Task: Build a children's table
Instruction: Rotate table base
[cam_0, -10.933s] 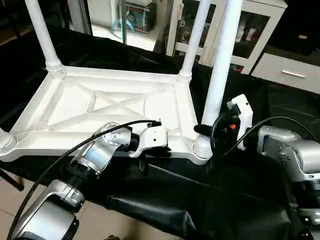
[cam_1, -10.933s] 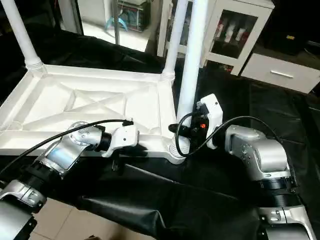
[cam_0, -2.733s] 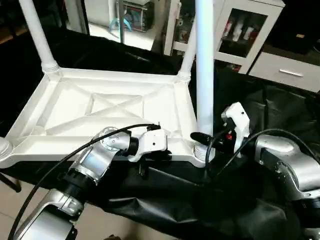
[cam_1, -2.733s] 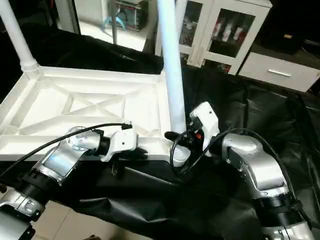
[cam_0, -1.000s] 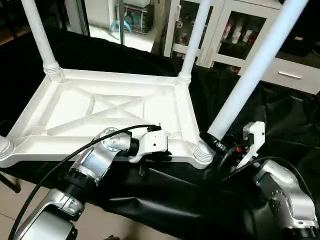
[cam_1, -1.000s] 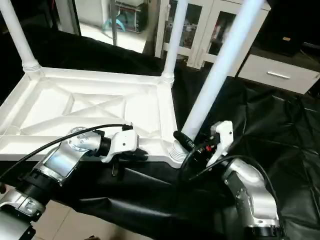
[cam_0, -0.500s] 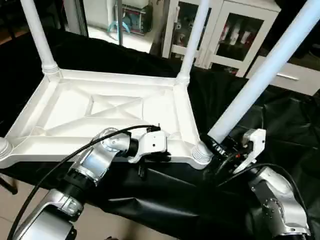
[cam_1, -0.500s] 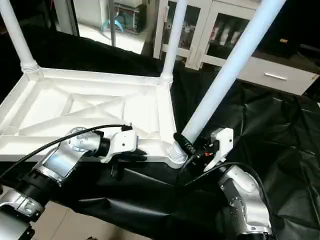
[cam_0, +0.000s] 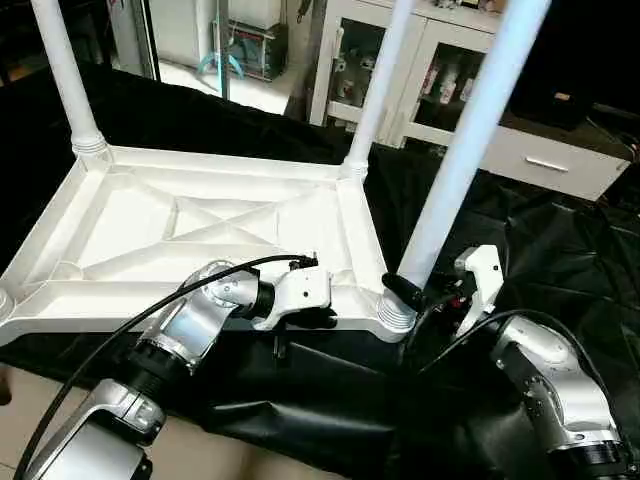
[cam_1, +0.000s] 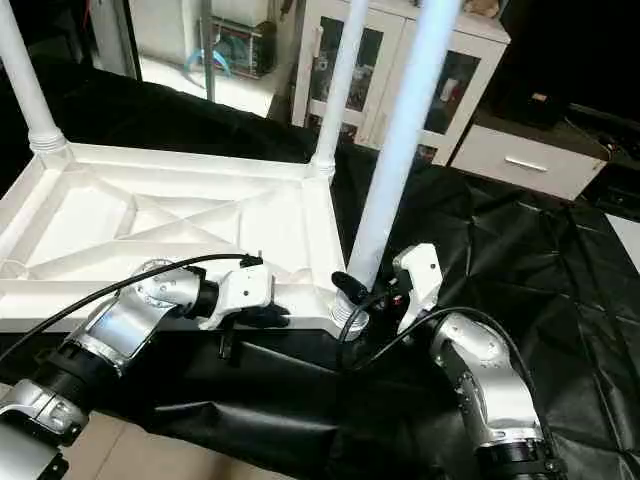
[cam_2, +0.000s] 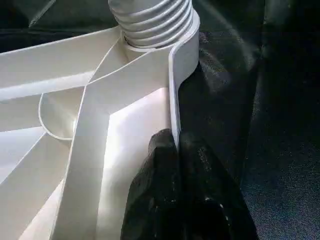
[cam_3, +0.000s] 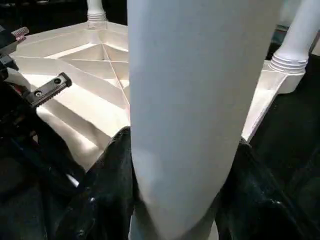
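Note:
The children's table lies upside down: its white tabletop (cam_0: 200, 225) shows the X-ribbed underside. Legs stand in the far left corner (cam_0: 60, 75) and the far right corner (cam_0: 380, 85). A third leg (cam_0: 465, 140) rises from the near right socket (cam_0: 395, 312), leaning a little to the right. My right gripper (cam_0: 415, 292) is shut on this leg just above its ribbed end, and in the right wrist view black fingers (cam_3: 107, 170) flank the tube (cam_3: 195, 100). My left gripper (cam_2: 175, 145) is shut on the tabletop's near rim (cam_2: 177, 85), left of that socket.
A black cloth (cam_1: 520, 250) covers the work surface under and around the tabletop. White glass-door cabinets (cam_0: 440, 70) and a drawer unit (cam_0: 545, 165) stand behind. Another corner socket (cam_0: 3, 300) sits at the near left edge.
The leg in my right gripper has swung from a strong lean to the right to nearly upright over the near right socket. The left gripper has kept its hold on the rim.

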